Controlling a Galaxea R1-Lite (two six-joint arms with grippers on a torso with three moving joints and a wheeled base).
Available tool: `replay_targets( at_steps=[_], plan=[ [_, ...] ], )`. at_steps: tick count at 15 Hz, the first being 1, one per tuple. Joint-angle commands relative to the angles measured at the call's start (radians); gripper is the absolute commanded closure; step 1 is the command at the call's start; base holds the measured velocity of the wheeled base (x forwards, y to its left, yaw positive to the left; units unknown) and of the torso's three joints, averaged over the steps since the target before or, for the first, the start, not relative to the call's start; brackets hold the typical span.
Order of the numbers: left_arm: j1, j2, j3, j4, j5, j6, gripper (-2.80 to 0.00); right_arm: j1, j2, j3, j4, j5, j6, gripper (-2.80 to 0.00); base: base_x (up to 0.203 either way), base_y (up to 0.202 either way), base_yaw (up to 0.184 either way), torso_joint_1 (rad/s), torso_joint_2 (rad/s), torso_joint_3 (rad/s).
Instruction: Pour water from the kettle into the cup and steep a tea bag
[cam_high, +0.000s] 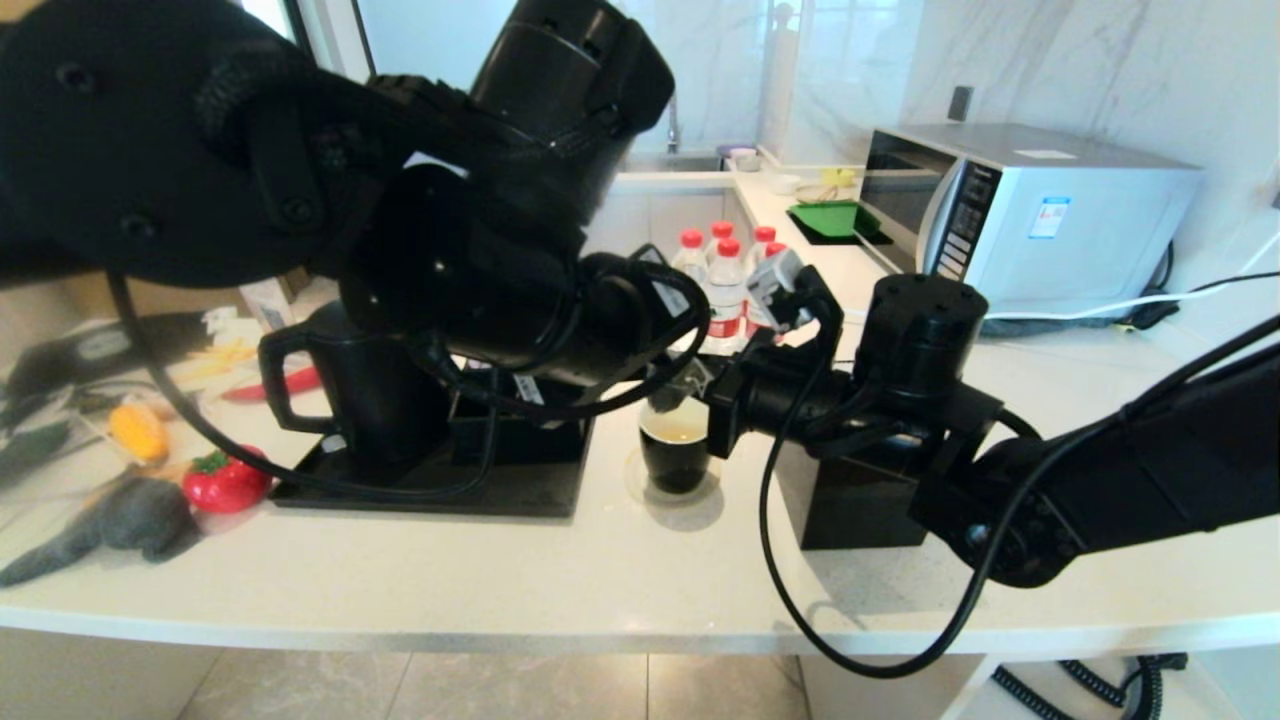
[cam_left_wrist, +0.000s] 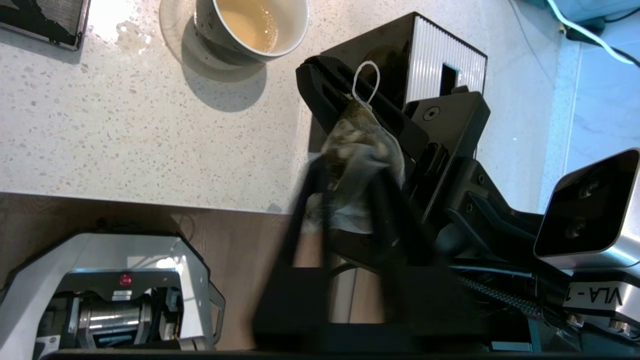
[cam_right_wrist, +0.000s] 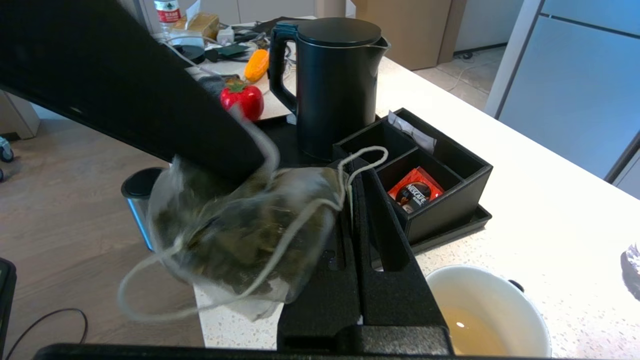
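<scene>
The black cup (cam_high: 675, 462) stands on the counter with pale yellowish liquid (cam_left_wrist: 250, 22) in it. Just above and beside its mouth, my right gripper (cam_high: 703, 383) is shut on the string and top of the tea bag (cam_right_wrist: 235, 235), which hangs wet and swinging. My left gripper (cam_left_wrist: 347, 175) reaches in from the other side. Its blurred fingers (cam_left_wrist: 310, 200) stand open on either side of the sachet (cam_left_wrist: 360, 150). The black kettle (cam_high: 370, 390) stands upright with its lid closed on the tray, left of the cup.
A black compartment box (cam_right_wrist: 440, 170) with a red packet (cam_right_wrist: 415, 190) sits on the tray (cam_high: 520, 495) by the kettle. A black tissue box (cam_high: 850, 500) is right of the cup. Red-capped bottles (cam_high: 725, 270) and a microwave (cam_high: 1030, 215) stand behind; toy vegetables (cam_high: 225, 480) lie at left.
</scene>
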Motion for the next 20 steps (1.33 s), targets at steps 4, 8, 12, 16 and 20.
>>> replay_targets(
  at_steps=[4, 8, 12, 16, 20],
  plan=[
    [0.000, -0.005, 0.000, 0.038, 0.003, -0.009, -2.80, 0.001, 0.000, 0.002, -0.008, 0.002, -0.001, 0.00, 0.000, 0.000, 0.000, 0.000, 0.00, 0.000],
    [0.000, -0.021, 0.001, 0.048, 0.003, -0.030, -2.80, -0.001, -0.003, 0.017, -0.012, 0.002, -0.002, 0.00, 0.000, 0.000, 0.000, 0.000, 0.00, 0.000],
    [0.015, -0.024, 0.003, 0.089, 0.006, -0.032, -2.80, -0.001, -0.011, 0.025, -0.013, 0.002, -0.004, 0.00, 0.000, 0.000, 0.000, 0.000, 0.00, 0.000],
    [0.023, -0.045, 0.008, 0.098, 0.011, -0.069, -2.80, -0.003, -0.033, 0.046, -0.013, 0.000, -0.004, 0.00, 0.000, 0.000, 0.000, 0.000, 0.00, 0.000],
    [0.016, -0.078, 0.029, 0.098, 0.011, -0.117, -2.80, -0.003, -0.059, 0.065, -0.012, 0.000, -0.007, 0.00, 0.000, 0.000, 0.000, 0.000, 0.00, 0.000]
  ],
)
